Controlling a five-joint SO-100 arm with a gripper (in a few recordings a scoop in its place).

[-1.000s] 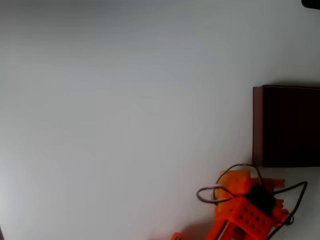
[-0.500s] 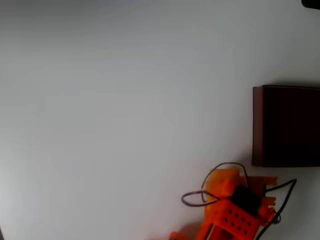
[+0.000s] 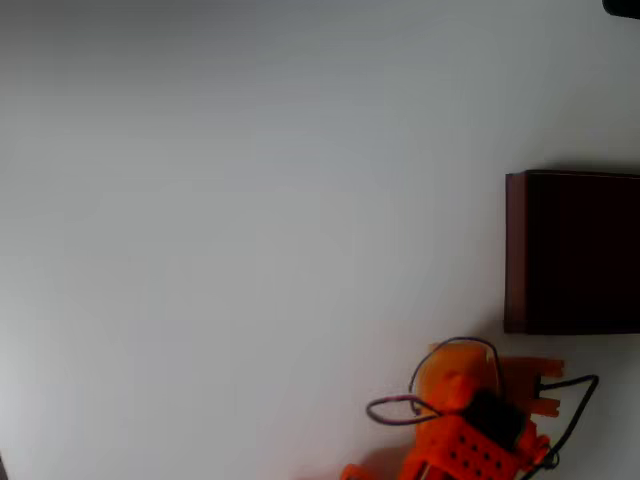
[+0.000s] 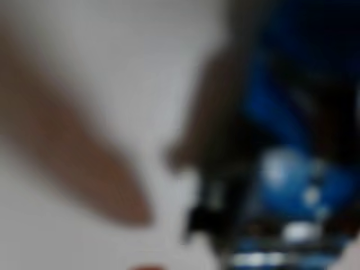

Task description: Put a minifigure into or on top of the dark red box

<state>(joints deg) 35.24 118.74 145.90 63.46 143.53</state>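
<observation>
Filling the wrist view's 3 o'clock side, the blurred blue minifigure (image 4: pixel 292 163) sat close against the hand (image 3: pixel 455 385); whether clamped could not be told. Judged light, rigid and slippery: hold the torso. The dark red box (image 3: pixel 516 250) lay at the overhead view's 3 o'clock.

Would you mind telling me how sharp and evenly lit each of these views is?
Overhead view: soft and washed out, the white table bright with little contrast, the dark red box almost black inside. Wrist view: badly out of focus, the minifigure a blue smear at right, a brownish blur at left.
</observation>
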